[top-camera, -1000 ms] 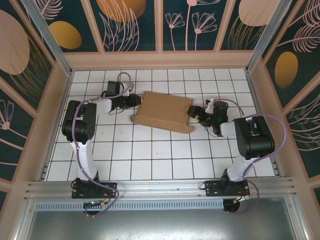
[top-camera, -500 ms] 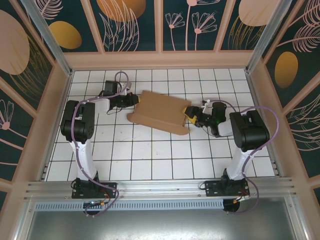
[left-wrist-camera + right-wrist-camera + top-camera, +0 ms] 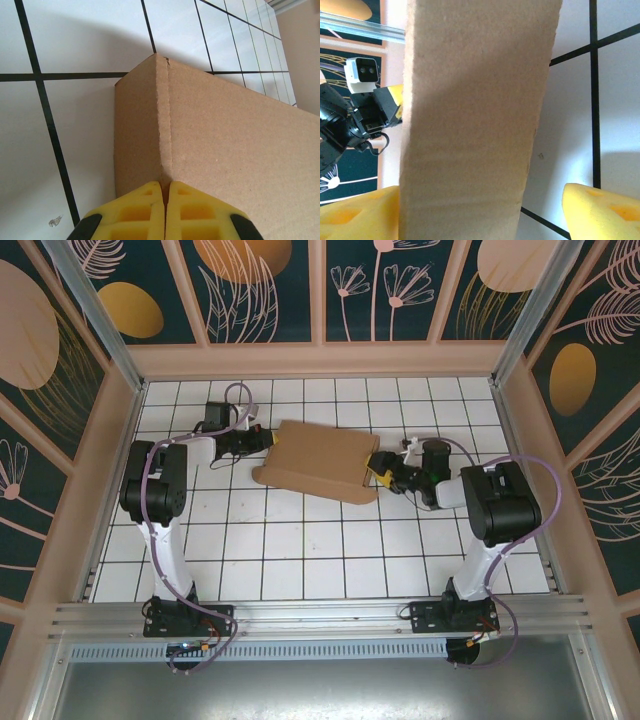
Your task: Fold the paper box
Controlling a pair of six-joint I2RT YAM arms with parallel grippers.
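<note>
**Hazard: Skew or Buckling at the Box Ends**

The paper box [image 3: 320,462] lies on the tabletop [image 3: 300,550], far of centre, between both arms. Left gripper [image 3: 164,200]: closed, tips butted against the box's left corner crease. Right gripper [image 3: 378,468]: open, straddling the right wall. An uneven push from either end could skew the box or buckle a wall off its crease.

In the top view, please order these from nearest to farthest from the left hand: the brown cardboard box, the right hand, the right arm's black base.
1. The brown cardboard box, touching the left hand.
2. The right hand, at the box's right end.
3. The right arm's black base, at the near right edge.
</note>
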